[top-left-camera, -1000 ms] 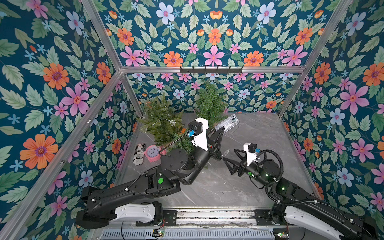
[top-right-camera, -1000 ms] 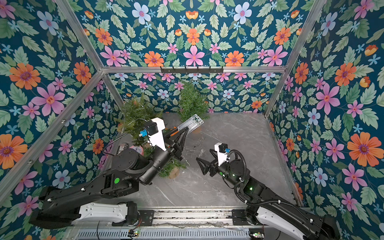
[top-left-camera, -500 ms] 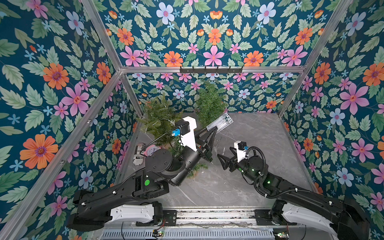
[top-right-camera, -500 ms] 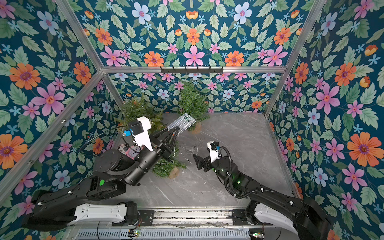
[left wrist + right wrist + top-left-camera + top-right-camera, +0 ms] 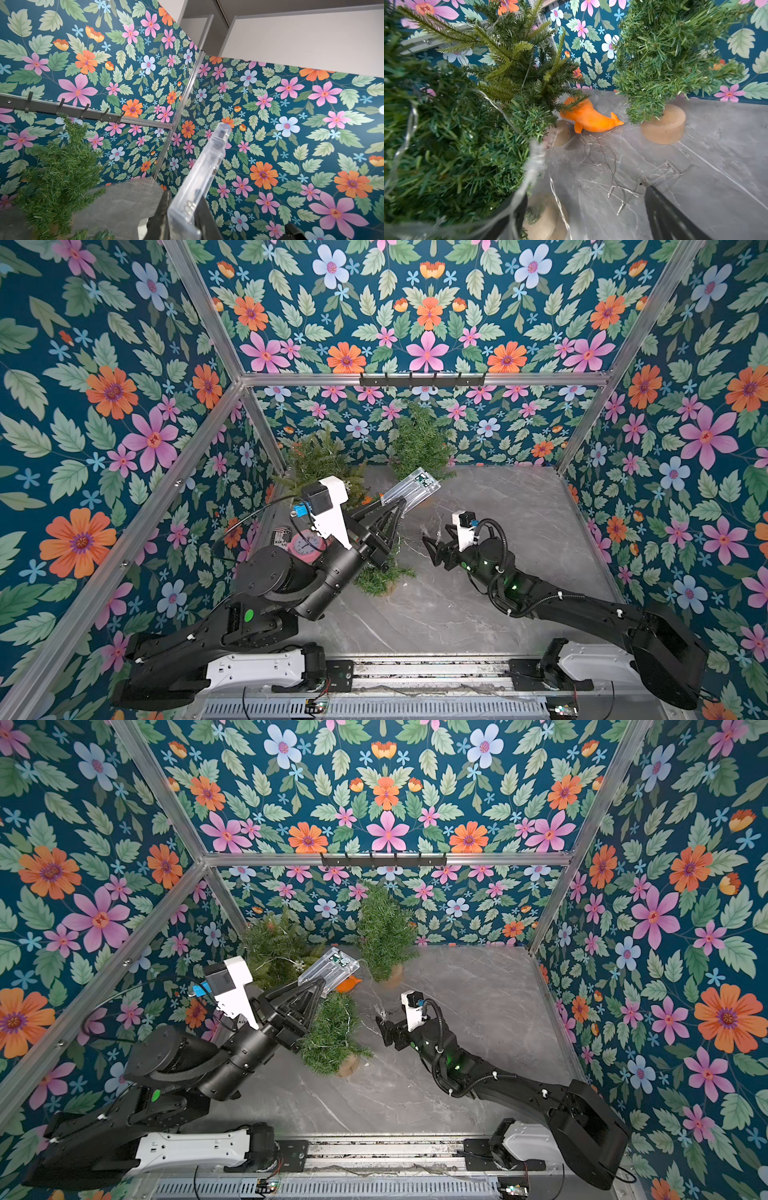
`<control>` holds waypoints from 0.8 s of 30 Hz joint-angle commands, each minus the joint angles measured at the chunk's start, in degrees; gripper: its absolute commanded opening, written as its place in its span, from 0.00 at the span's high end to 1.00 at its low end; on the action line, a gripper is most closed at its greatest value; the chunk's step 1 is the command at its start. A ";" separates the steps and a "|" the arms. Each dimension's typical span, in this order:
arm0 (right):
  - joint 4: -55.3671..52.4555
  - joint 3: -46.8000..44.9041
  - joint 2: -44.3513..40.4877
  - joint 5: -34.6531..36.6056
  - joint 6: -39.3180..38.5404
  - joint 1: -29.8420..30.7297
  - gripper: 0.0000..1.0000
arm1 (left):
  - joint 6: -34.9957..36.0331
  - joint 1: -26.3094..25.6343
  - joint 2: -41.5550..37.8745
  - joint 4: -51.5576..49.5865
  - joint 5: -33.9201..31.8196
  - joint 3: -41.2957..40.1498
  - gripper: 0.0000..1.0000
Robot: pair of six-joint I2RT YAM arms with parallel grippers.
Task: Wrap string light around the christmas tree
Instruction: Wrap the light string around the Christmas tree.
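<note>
Just 9 o'clock of the table's (image 5: 519,506) centre, w/ 12 as the back wall, stands the near tree (image 5: 332,1036), and that's where the string light (image 5: 602,166) is. It's a thin clear wire w/ tiny bulb tips, hard to pick out against the grey marble. Some strands lie over the near tree's needles. The rest sits in loose loops on the table at approx 2 o'clock of its base (image 5: 348,1065), btwn that tree and the R gripper (image 5: 431,542). Can't tell how many turns go round the tree.

L gripper (image 5: 318,985) is raised above the near tree, pointing up toward 1–2 o'clock. Its jaws are clamped on the box (image 5: 409,489), a clear plastic case w/ a bit of green board inside. R gripper sits low, aimed at 9 o'clock toward the near tree, jaws spread wide and gripping nothing. The R wrist view shows a blurred strand lying across one finger (image 5: 519,218).

Count:
- 3 trees: near tree, corner tree (image 5: 318,462) at 11 o'clock, back tree (image 5: 419,443) at 12. All are green; the bases I can see are round and tan.
- 1 string light.
- 1 box.
- 1 orange toy (image 5: 589,119), lying btwn the trees.
- 1 pink clock (image 5: 305,545), at 9 o'clock by the L wall.
- 2 arms.
</note>
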 commanded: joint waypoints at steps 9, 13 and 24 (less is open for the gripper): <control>2.31 1.52 -2.72 -4.49 -2.26 0.00 0.63 | -0.76 -0.07 -8.37 -3.72 -2.45 -1.92 1.00; 1.58 1.34 -5.97 -11.58 -2.56 0.16 0.85 | -0.42 0.02 -11.78 -5.04 -5.71 -3.24 1.00; -6.38 6.38 -10.72 -17.97 -10.13 10.88 0.95 | 2.86 0.01 -18.90 -1.90 -12.37 -8.94 1.00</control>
